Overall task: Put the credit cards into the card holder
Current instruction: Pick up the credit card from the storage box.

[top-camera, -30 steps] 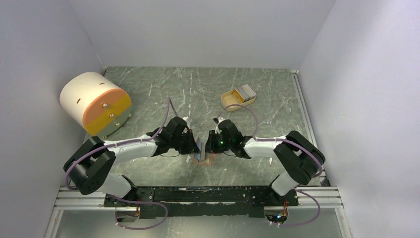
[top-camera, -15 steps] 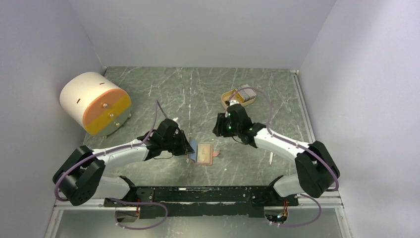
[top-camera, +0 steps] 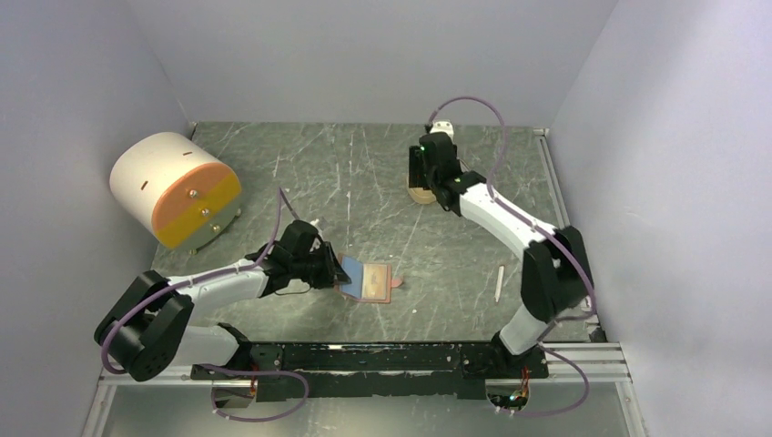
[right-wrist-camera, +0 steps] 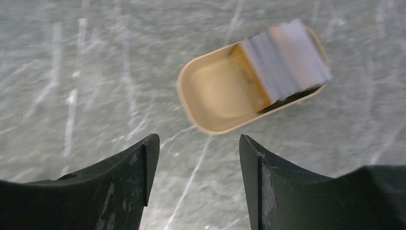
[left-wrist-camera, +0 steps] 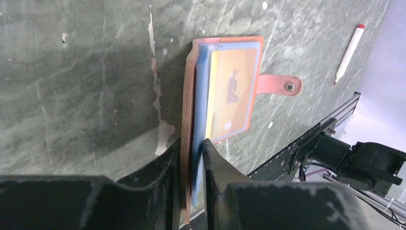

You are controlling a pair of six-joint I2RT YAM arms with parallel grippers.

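Only the top view shows the white-and-orange drum with drawers (top-camera: 173, 187). The right gripper (right-wrist-camera: 197, 143), jaws apart, hangs over a beige oval tray (right-wrist-camera: 206, 96) with grey-white credit cards (right-wrist-camera: 287, 57). The left gripper (left-wrist-camera: 192, 146) pinches the edge of the salmon-pink leather card holder (left-wrist-camera: 189, 86), well to the left of a white pen (left-wrist-camera: 348, 52).

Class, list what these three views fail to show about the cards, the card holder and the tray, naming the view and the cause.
1. Right wrist view: motion blur smears the cards in the tray, so their number is unclear.
2. Top external view: the right tool covers most of that tray.
3. Left wrist view: the left tool clamps the card holder, hiding its near end.
4. Top external view: any print inside the card holder is too small to read.
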